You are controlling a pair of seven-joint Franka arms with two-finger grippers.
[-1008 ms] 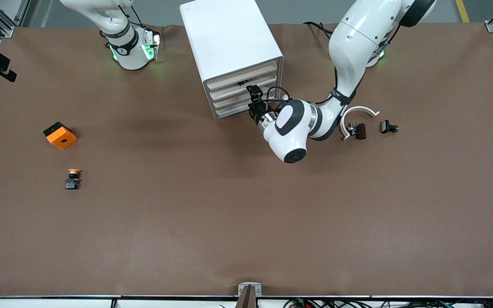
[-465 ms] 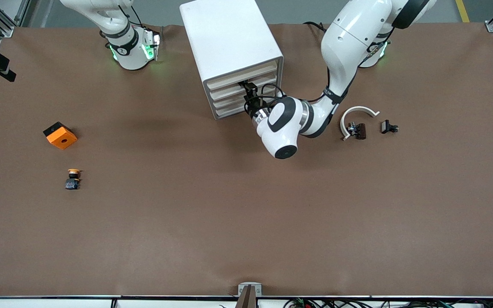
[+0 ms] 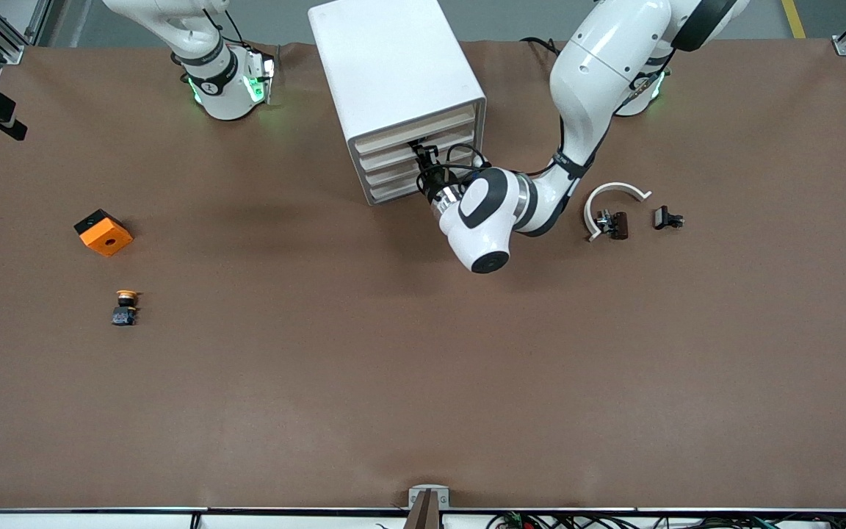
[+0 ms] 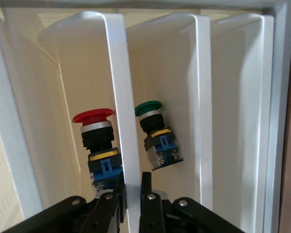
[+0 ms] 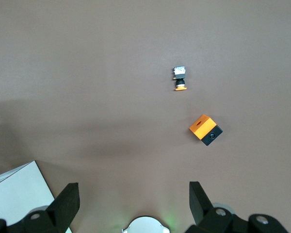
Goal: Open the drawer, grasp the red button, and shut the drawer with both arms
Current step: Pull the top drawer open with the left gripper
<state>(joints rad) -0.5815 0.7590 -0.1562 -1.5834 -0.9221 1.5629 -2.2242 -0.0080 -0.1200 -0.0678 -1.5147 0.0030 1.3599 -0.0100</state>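
Note:
The white cabinet (image 3: 393,66) stands between the arm bases. My left gripper (image 3: 421,154) is at its front, and the drawer (image 3: 438,121) looks pushed in. In the left wrist view the gripper (image 4: 133,182) has one finger on each side of the drawer's white front lip (image 4: 119,73), shut on it. The red-capped button (image 4: 94,131) lies inside that drawer, just past the fingers. My right gripper (image 5: 133,204) is open and empty, held high near its own base, at the left edge of the front view; that arm waits.
A green-capped button (image 4: 155,131) lies in the drawer beside. An orange cube (image 3: 103,233) and a yellow-capped button (image 3: 125,307) sit toward the right arm's end. A white curved piece (image 3: 617,192) and small black parts (image 3: 667,217) lie toward the left arm's end.
My left gripper has moved in to the cabinet's front and its fingers now straddle the drawer's lip. The right arm and the loose objects have not moved.

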